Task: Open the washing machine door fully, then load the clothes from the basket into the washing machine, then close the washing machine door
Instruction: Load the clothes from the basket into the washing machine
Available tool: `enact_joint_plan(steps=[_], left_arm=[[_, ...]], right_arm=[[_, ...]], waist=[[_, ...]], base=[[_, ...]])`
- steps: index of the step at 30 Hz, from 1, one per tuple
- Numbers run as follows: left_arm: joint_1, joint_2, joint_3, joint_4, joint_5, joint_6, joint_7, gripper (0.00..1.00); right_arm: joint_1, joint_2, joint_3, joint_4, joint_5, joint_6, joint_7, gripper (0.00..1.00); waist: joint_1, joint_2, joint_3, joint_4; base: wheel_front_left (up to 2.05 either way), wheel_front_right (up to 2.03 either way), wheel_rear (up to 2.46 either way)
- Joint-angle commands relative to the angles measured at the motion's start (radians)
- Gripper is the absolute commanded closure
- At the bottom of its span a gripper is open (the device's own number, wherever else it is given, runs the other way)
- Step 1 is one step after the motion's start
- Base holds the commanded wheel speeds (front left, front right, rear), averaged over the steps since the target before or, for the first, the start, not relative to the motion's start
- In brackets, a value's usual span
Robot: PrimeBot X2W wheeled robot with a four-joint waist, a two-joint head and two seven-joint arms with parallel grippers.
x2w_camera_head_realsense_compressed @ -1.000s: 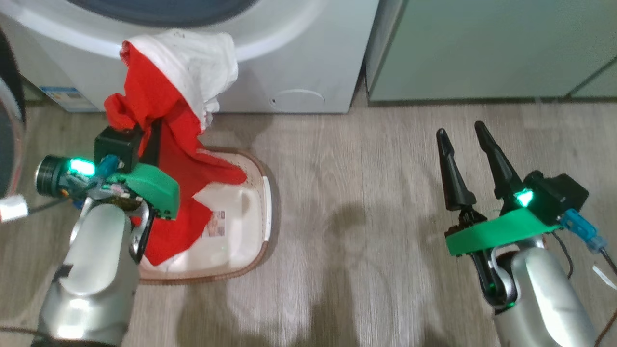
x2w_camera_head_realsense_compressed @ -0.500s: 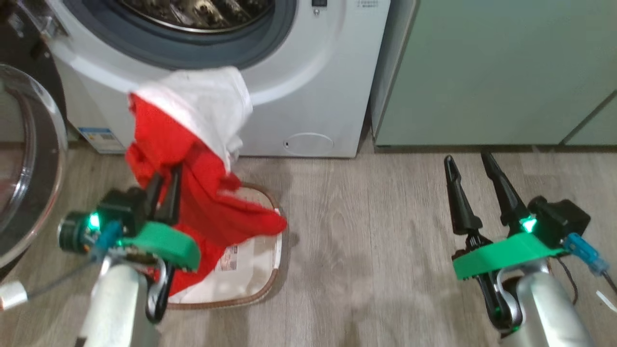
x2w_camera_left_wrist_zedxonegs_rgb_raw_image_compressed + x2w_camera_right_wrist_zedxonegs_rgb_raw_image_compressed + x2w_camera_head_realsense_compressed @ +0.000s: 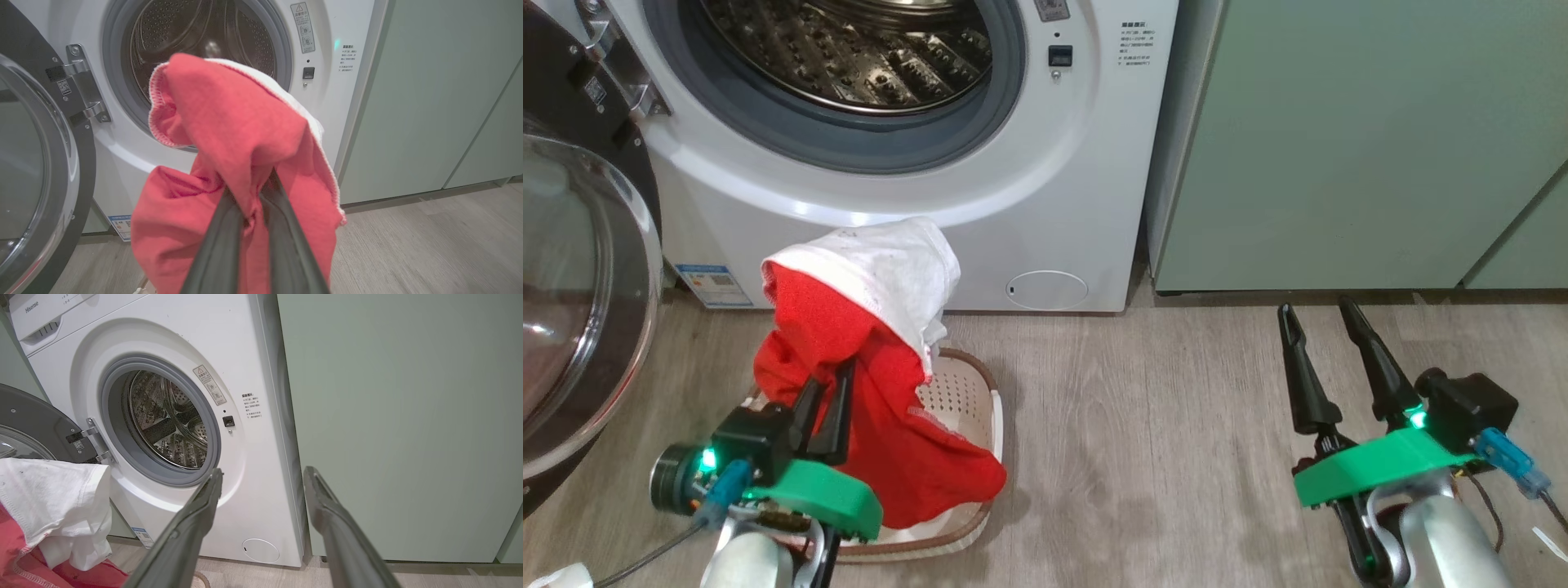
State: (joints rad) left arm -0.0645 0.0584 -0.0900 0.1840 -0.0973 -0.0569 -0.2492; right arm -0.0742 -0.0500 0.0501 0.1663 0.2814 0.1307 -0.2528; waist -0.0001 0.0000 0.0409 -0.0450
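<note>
Our left claw (image 3: pixel 831 382) is pinched narrow on the clothes (image 3: pixel 849 327), biting one fold of the red fabric so the bundle flops over both sides of the grip, with the white cloth (image 3: pixel 882 261) draped on top. It hangs above the basket (image 3: pixel 990 390), and the lowest red tail dips into it, touching or not we can't tell. The basket sits on the floor (image 3: pixel 1160 457) right in front of the washing machine (image 3: pixel 1045 196), whose drum (image 3: pixel 849 57) is open and looks empty, with the door (image 3: pixel 588 269) swung wide out on our left. Our right claw (image 3: pixel 1313 306) hovers spread wide with nothing in it, well off to the right by the green cabinet (image 3: pixel 1339 147).

What worries us: we've only got one fold, so the white bit could slide off on the way up. That dangling tail could snag the basket rim and drag it, or catch the grey rubber ring (image 3: pixel 1006 90) and end up hanging over the lip, which would jam the door later.
</note>
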Motion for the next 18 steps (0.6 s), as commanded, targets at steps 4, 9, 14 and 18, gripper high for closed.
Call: enact_joint_plan(steps=[4,9,14,18], left_arm=[[-0.022,-0.005,0.044,-0.05,-0.011,0.008,-0.013,1.0],[-0.022,-0.007,0.046,-0.056,-0.009,0.003,-0.013,1.0],[-0.024,-0.008,0.045,-0.057,-0.012,-0.002,-0.013,1.0],[-0.032,-0.008,0.041,-0.058,-0.025,-0.003,-0.013,1.0]], right_arm=[[-0.011,0.0,0.018,-0.031,0.001,0.0,-0.009,0.0],[-0.008,0.0,0.019,-0.031,0.001,0.0,-0.009,0.0],[-0.006,0.0,0.024,-0.032,0.004,0.0,-0.009,0.0],[-0.011,0.0,0.027,-0.037,0.004,0.0,-0.009,0.0]], waist=[[0.0001,0.0,-0.009,0.0],[0.0001,0.0,-0.013,-0.001],[0.0001,0.0,-0.007,-0.005],[0.0001,0.0,0.014,-0.011]], base=[[0.0,0.0,0.0],[0.0,0.0,0.0],[0.0,0.0,0.0],[0.0,0.0,0.0]])
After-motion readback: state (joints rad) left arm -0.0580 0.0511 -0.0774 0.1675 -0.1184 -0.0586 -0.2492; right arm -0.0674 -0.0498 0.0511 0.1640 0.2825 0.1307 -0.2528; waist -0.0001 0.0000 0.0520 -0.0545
